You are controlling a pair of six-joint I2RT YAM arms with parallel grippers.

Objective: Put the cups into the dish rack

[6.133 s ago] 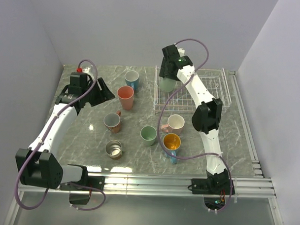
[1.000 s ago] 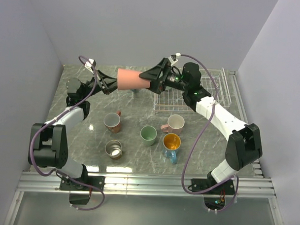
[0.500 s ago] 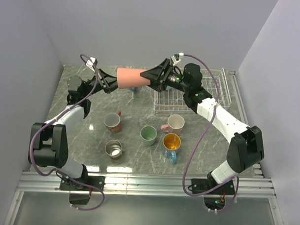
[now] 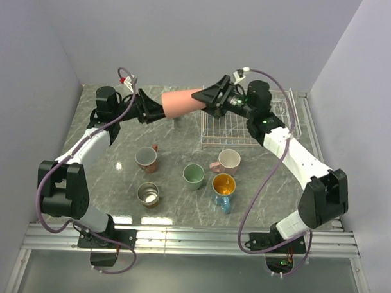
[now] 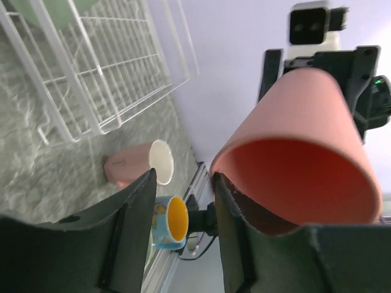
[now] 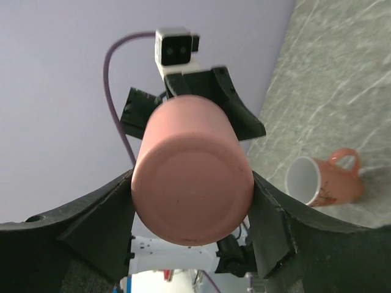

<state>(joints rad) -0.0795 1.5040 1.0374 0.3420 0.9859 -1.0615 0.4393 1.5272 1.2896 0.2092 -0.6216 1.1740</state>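
While right fingers clamp one salmon cup, left fingers parted — five cups clustered nearby.

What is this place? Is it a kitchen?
Probably not a real kitchen, more a robot test booth: two arms bolted to a marbled table, bare walls around, and the right gripper holding a pink cup near a dish rack.

We note a grey-green marbled tabletop with pale veining. Plain lavender-white walls enclose it: a back wall, a left wall and a right wall. Silver metal rails run along the tabletop's near edge. A similar slotted rail follows its right edge.
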